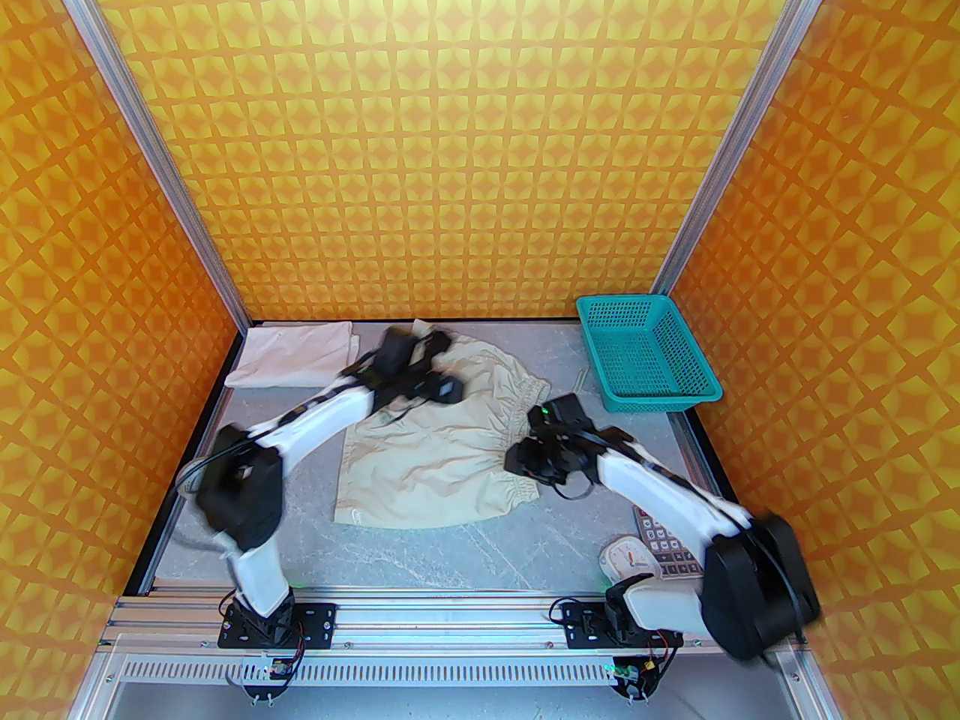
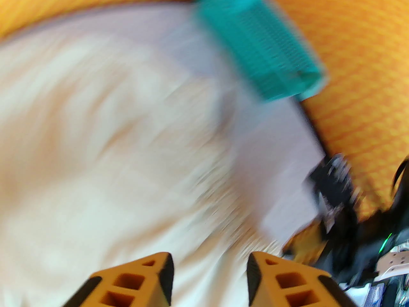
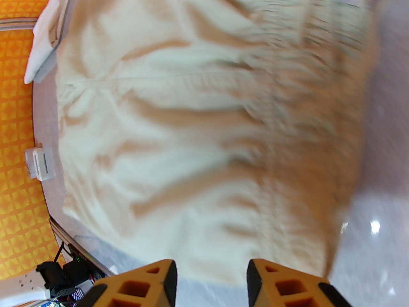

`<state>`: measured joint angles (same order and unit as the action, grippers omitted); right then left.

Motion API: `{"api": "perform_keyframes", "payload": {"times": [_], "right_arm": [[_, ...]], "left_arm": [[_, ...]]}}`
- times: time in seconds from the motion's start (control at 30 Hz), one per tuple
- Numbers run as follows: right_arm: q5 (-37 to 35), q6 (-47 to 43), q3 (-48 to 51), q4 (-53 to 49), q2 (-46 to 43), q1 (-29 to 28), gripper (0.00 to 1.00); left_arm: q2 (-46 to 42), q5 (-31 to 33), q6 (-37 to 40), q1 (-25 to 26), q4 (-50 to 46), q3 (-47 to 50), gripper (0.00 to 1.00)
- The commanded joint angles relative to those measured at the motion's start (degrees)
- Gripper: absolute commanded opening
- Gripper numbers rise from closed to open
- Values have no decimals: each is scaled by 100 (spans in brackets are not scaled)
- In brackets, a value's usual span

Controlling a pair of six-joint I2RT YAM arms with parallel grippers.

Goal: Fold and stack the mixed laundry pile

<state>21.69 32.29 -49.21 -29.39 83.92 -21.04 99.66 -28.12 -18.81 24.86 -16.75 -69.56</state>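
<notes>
The pale greenish-cream shorts [image 1: 435,454] lie spread flat on the middle of the table, their gathered waistband toward the right. A white T-shirt [image 1: 296,357] lies folded at the back left corner. My left gripper [image 1: 439,364] hovers over the shorts' back left part; in the blurred left wrist view its fingers [image 2: 209,261] stand apart above the cloth [image 2: 96,158] with nothing between them. My right gripper [image 1: 525,462] is at the waistband's near right end. The right wrist view shows it [image 3: 211,264] open over the shorts [image 3: 191,123], with the T-shirt [image 3: 44,46] beyond.
A teal mesh basket [image 1: 645,361] stands at the back right, also in the left wrist view [image 2: 262,50]. A calculator [image 1: 664,544] and a white round object [image 1: 626,556] lie at the front right beside the right arm's base. Orange patterned walls enclose three sides.
</notes>
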Motion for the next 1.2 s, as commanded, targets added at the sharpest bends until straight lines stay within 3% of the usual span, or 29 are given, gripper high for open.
{"api": "perform_keyframes", "payload": {"times": [0.0, 0.13, 0.57, 0.77, 1.03, 1.17], "right_arm": [[18, -76, -211, 435, 580, -34, 40], [-59, -109, -147, 500, 1014, -29, 39], [-561, -187, 611, 334, 846, -13, 39], [-915, -345, 824, -183, 268, 17, 40], [-983, -505, 652, -818, -568, 36, 41], [-918, -522, 284, -784, -530, 30, 41]], "left_arm": [[-139, 308, -3, -542, -25, 767, 26], [35, 426, 124, -999, -165, 931, 16], [1010, 1015, 213, -1824, -201, 575, 15], [964, 1054, 178, -1845, -324, 520, 18], [-52, 1063, 191, -1777, -587, 642, 29], [324, 922, 356, -1625, -654, 135, 31]]}}
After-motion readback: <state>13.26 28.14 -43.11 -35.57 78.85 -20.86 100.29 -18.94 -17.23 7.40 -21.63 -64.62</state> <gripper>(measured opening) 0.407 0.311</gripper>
